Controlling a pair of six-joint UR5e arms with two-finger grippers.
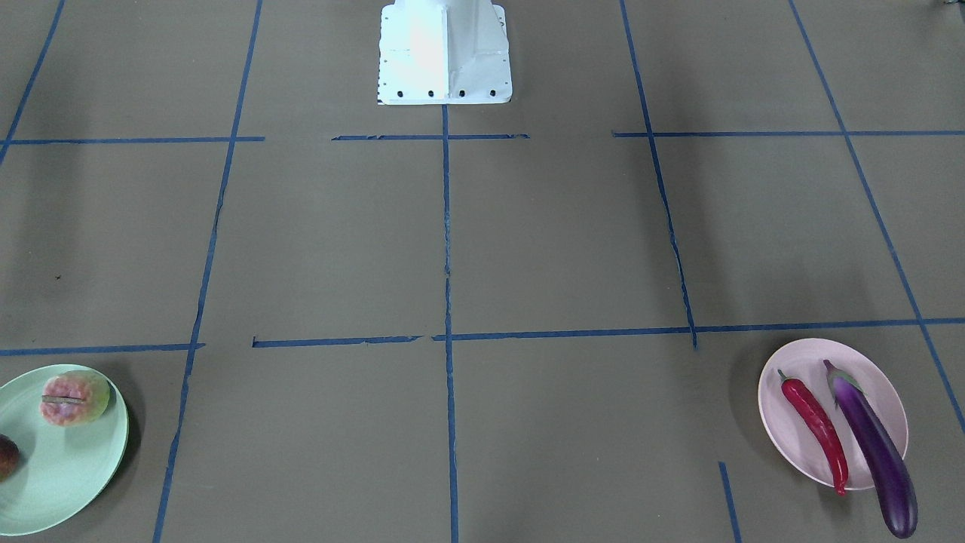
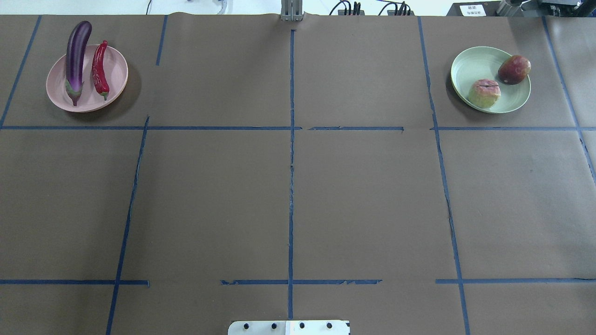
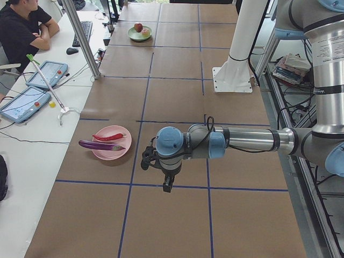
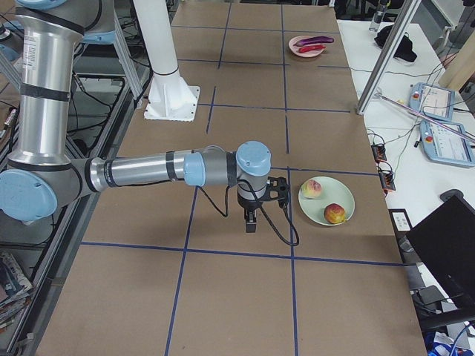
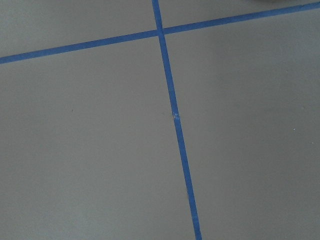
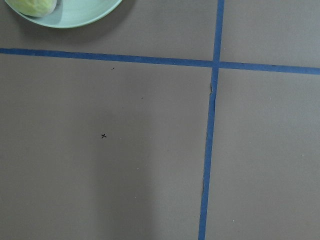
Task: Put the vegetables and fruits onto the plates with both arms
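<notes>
Currently the eggplant and the chili pepper lie side by side on the pink plate, roughly parallel, at the table's far corner on the robot's left. The eggplant's stem end rests inside the plate; its rounded end overhangs the far rim. The chili is just beside it, nearer the plate's middle.

The pale green fruit and the red fruit sit on the green plate, at the far corner on the robot's right. The pale fruit is near the plate's front. The red one is at the far right edge and seems to rest partly on the rim.

The left claw points down above bare brown table, near the pink plate but apart from it. The right claw also points down, close beside the green plate, not touching. Both show only in the side views, so I cannot tell how wide either stands. The arms reach out level over the blue tape lines. The white base block sits at the robot's edge.
</notes>
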